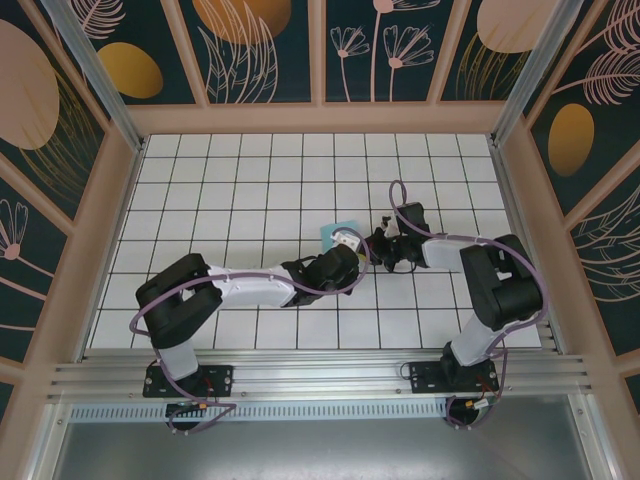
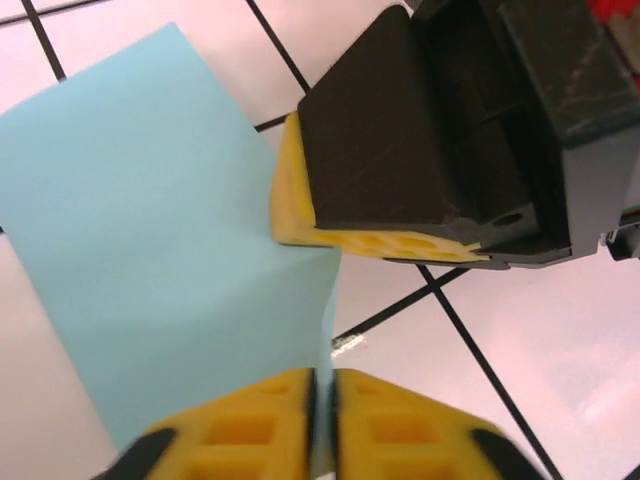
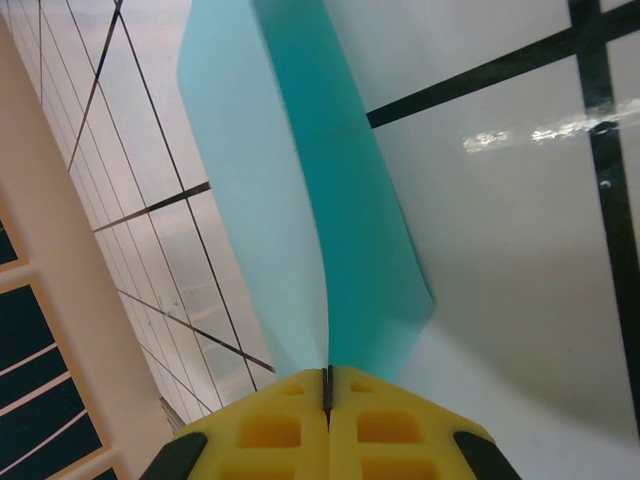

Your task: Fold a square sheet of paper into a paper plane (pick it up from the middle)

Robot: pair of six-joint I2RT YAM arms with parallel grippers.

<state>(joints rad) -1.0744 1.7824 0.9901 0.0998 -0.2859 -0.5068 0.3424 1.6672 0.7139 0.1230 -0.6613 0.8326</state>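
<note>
The square sheet of paper (image 1: pixel 335 234) is light turquoise and sits near the middle of the white grid table, partly lifted between the two arms. In the left wrist view the sheet (image 2: pixel 150 230) spreads to the left, and its raised right edge is between the fingers of my left gripper (image 2: pixel 323 378), which is closing on it. Close above, a black and yellow finger (image 2: pixel 400 130) of the right gripper meets the same sheet. In the right wrist view the paper (image 3: pixel 300 200) bends into two flaps that run into my right gripper (image 3: pixel 328 372), shut on it. From above, my left gripper (image 1: pixel 348 243) and right gripper (image 1: pixel 380 243) nearly touch.
The gridded table (image 1: pixel 250 170) is boxed in by patterned walls with pale frame posts (image 1: pixel 120 150) at the left, back and right. An aluminium rail (image 1: pixel 320 375) carrying both arm bases runs along the near edge.
</note>
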